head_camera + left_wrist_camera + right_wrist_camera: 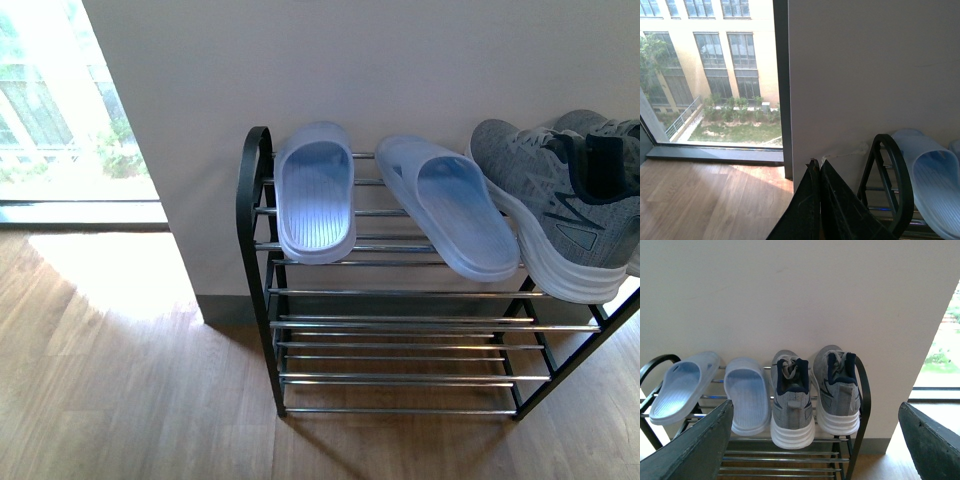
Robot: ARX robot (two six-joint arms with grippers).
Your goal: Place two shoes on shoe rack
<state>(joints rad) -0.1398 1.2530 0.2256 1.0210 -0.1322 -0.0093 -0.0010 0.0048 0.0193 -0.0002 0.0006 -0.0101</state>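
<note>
Black tapered left hand (816, 200), scuffed dark-grey right hand (815, 440)

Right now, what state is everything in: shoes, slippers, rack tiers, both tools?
Left sneaker: upright on top tier, heel out, not gripped.
Right sneaker: upright on top tier beside it, not gripped.
Slippers: flat on top tier, soles down.
Rack: standing, lower tiers bare.
Left tool: shut, holding nothing.
Right tool: open, holding nothing.

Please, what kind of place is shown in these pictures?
Probably an entryway or corridor of a home or apartment building. A shoe rack stands against a plain wall, holding two sneakers and blue slippers. The floor is wood, and a large window looks onto a courtyard.
</note>
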